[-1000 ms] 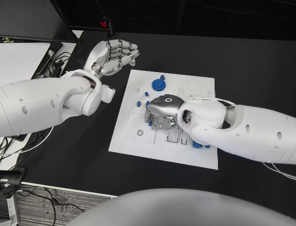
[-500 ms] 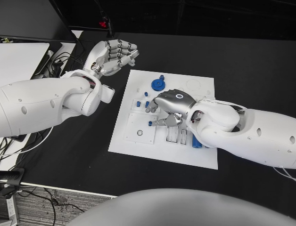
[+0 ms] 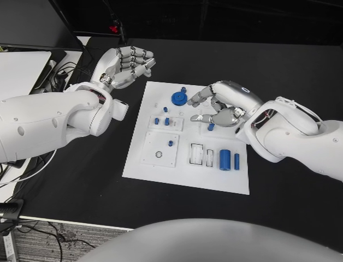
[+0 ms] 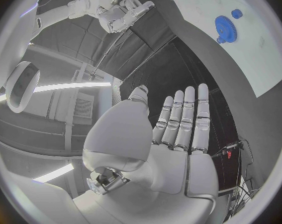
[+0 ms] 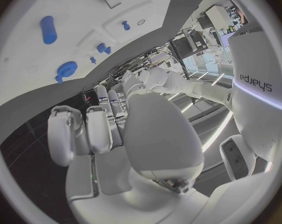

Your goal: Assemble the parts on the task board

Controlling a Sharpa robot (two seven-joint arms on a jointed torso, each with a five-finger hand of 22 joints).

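Note:
The white task board (image 3: pixel 160 169) lies mid-table. On it are a blue gear (image 3: pixel 178 98), a small peg (image 3: pixel 184 89), short blue pieces (image 3: pixel 162 121), a peg (image 3: pixel 171 143) in a square plate, and a blue cylinder (image 3: pixel 225 159) beside a slim blue bar (image 3: pixel 236 161). My right hand (image 3: pixel 223 106) hovers over the board's far right part, fingers loosely curved and holding nothing; a blue piece (image 3: pixel 211 127) lies just below it. My left hand (image 3: pixel 128 63) is raised beyond the board's far left corner, fingers straight and empty. The left wrist view shows the gear (image 4: pixel 227 29) and the board (image 4: pixel 252 50).
A white desk surface (image 3: pixel 14 68) and cables (image 3: pixel 61 68) sit at the far left beside the table. Black tabletop (image 3: pixel 297 71) stretches to the right of and beyond the board.
My right hand has lifted off the board's middle and moved toward its far right, uncovering the square plate, the slots and the blue cylinder. The left hand has stayed in place.

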